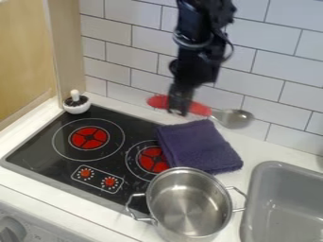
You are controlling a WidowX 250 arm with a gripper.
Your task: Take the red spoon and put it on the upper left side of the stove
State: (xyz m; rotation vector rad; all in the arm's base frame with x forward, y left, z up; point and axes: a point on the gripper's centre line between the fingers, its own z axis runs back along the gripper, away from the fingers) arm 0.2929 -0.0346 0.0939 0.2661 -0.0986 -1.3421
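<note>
Illumination: bright and fairly even across the wall tiles (271,56) and tabletop (255,145); the source lies out of frame, its direction undetermined. Glare: pale glints and streaks on the bare metal inside the pot (188,207), and a soft highlight on the bowl of the red spoon (201,109). The stove (120,160) reads as deep black glass; the sink (287,208) carries gentle grey shading. Defects: the claw (179,106) is smeared and very dark, its surface detail largely lost.
</note>
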